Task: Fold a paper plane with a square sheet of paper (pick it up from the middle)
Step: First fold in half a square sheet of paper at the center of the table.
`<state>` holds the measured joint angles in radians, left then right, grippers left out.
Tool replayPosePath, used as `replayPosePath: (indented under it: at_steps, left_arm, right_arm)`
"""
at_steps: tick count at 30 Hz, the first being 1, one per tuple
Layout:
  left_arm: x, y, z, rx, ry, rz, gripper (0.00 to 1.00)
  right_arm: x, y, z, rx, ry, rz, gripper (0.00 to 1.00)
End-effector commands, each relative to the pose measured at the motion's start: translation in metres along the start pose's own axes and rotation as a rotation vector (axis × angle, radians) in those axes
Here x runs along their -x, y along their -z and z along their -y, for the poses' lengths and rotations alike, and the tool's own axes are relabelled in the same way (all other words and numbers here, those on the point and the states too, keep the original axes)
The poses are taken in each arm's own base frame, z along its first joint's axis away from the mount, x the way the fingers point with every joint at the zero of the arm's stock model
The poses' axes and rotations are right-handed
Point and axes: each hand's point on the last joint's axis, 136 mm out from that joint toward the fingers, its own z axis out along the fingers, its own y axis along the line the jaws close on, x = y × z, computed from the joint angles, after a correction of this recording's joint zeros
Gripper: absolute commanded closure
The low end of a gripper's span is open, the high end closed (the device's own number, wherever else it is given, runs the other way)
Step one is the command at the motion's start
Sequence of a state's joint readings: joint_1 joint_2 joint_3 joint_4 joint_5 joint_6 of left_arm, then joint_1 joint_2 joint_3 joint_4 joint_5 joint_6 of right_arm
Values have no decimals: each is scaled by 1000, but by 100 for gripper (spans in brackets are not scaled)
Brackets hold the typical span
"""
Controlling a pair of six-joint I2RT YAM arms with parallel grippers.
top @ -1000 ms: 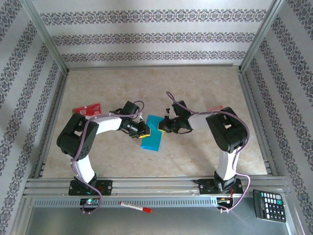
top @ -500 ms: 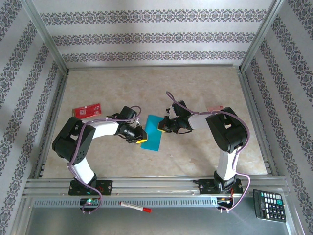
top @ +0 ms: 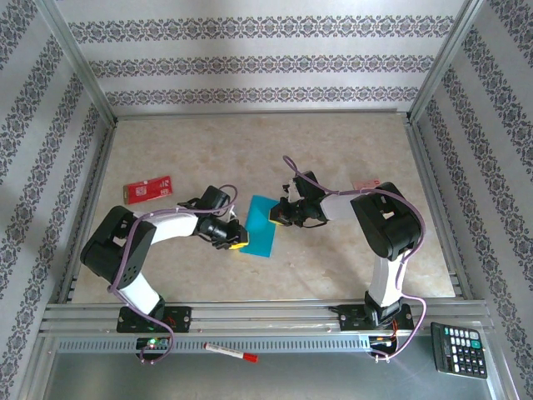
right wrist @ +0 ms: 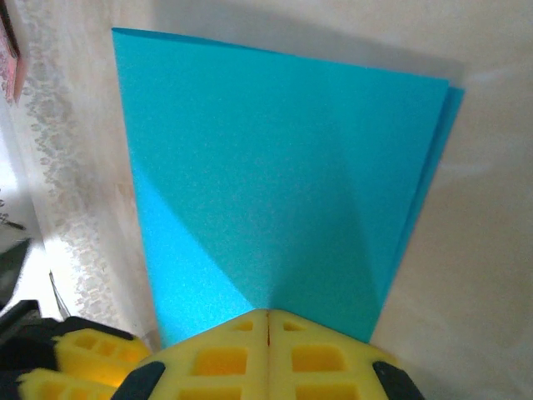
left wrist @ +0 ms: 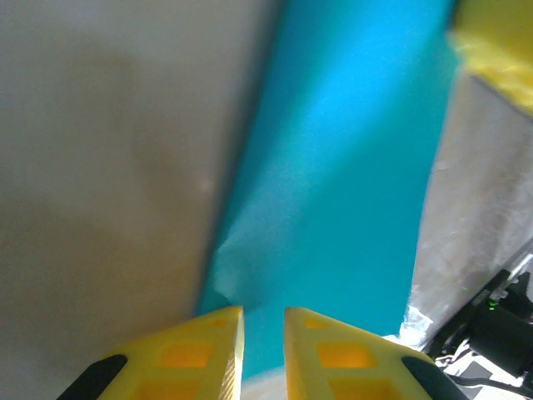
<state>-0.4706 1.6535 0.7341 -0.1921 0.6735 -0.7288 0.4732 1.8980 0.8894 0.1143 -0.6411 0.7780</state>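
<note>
Since a sec ago the left arm [top: 158, 225] has sunk lower & swung outward. Its elbow is now further from the paper, and the left gripper [top: 239, 241] has slid a bit toward the arm bases along the sheet's edge. The right arm [top: 379, 221] & the sheet are approx where they were.

The square sheet of paper [top: 261, 227] is teal, folded to a tilted oblong. It lies on the table [top: 250, 150] btw the two grippers, right at both sets of tips.

Left wrist cam: yellow fingers [left wrist: 187, 354] nearly together w/ a narrow slit btw them. The sheet's near corner runs right up to that slit; can't tell if it's pinched. The rest of the sheet stretches away ahead of the tips, slightly to their right.

The right gripper [top: 277, 215] has its jaws fully closed, pads meeting w/ no gap. Its tips sit at the sheet's near edge, and the sheet spreads out straight ahead. Diag creases fan out from the tips, and a doubled layer shows along the ahead-right edge. Can't tell if any paper is nipped.

A red-and-white card [top: 148, 188] lies well apart from the left gripper, out past the left arm's elbow side.
</note>
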Motion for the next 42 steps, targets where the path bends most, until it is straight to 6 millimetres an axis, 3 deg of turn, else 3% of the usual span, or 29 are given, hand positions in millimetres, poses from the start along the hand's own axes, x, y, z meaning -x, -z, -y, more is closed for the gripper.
replayPosePath:
  at_steps: [1,7,10,13,19,21,27,32,37,42]
  left_arm:
    - [-11,-5,-27,39,86,-30,80]
    - [-3,17,15,-93,4,38,79]
    - [-4,21,25,-135,-9,49,79]
    - [-9,13,15,-101,4,23,79]
    - [-17,0,-32,48,84,-19,80]
    - [-14,6,-26,24,74,4,80]
    - [11,27,27,-128,-35,79,79]
    - [42,21,47,-139,-72,103,80]
    - [74,2,44,-100,-90,106,82]
    - [88,-11,7,-33,-37,103,82]
  right_arm:
    - [-32,1,90,-296,-127,-48,100]
    - [-32,2,90,-297,-128,-44,100]
    - [-32,2,90,-297,-129,-43,100]
    - [-31,2,90,-297,-128,-44,100]
    - [-32,1,91,-299,-126,-47,100]
    - [-32,1,92,-297,-127,-49,100]
    - [-31,2,91,-295,-125,-47,100]
    - [-29,1,90,-290,-123,-47,100]
    - [-28,0,88,-288,-121,-45,100]
    - [-28,1,88,-290,-119,-47,100]
